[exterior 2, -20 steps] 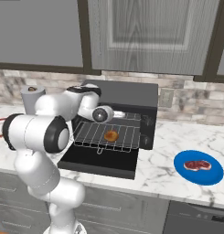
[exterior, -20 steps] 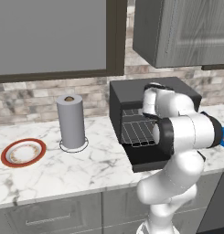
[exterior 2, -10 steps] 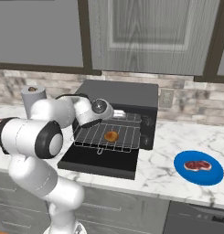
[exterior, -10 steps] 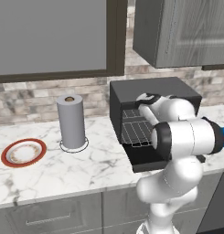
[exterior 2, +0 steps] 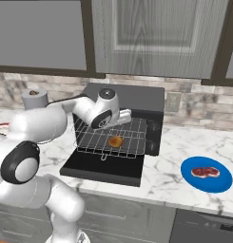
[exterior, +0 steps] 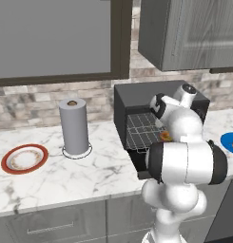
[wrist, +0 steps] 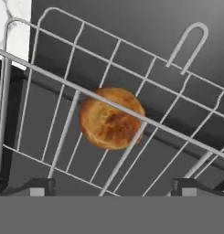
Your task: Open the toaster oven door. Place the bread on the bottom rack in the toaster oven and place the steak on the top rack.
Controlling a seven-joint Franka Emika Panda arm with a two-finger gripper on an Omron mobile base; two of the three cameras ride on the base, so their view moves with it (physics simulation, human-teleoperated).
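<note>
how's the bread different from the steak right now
The bread is round and golden-brown; the steak is a flat pinkish-red slab with pale marbling. The bread lies on the bottom rack pulled out of the toaster oven; the steak sits on a blue plate on the counter, off to the right of the oven. The steak looks larger than the bread, and neither is held by the hand.

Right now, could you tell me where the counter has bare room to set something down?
Free marble lies between the paper-towel roll and the toaster oven, and between the toaster oven door and the blue plate. The oven front is crowded by the gripper.
</note>
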